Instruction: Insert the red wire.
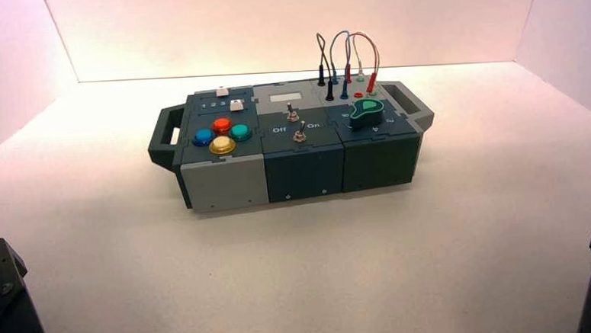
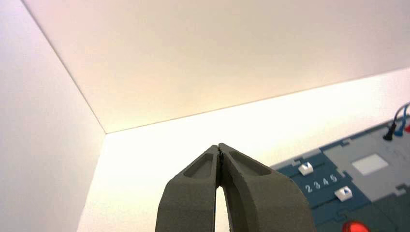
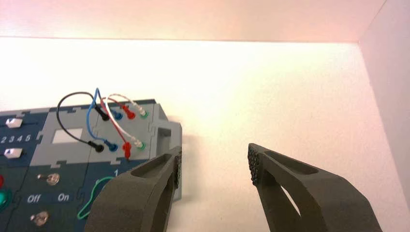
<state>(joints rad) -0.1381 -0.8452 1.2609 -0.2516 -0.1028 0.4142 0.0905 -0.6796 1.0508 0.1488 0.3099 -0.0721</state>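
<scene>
Right gripper point(image 3: 214, 164) hangs spread, ready to straddle a plug; the red wire point(image 1: 376, 51) lies left of it, near plug point(image 3: 127, 153) seemingly unseated. Left gripper point(image 2: 219, 146) idles pressed together, farther left.

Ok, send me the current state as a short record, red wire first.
red wire: near plug out, beside its bare red socket
far plug: at the back red socket
blue wire: both ends plugged in
black wire: both ends plugged in
right claw: open, empty, raised right of the box
left claw: shut, away from the wires
</scene>
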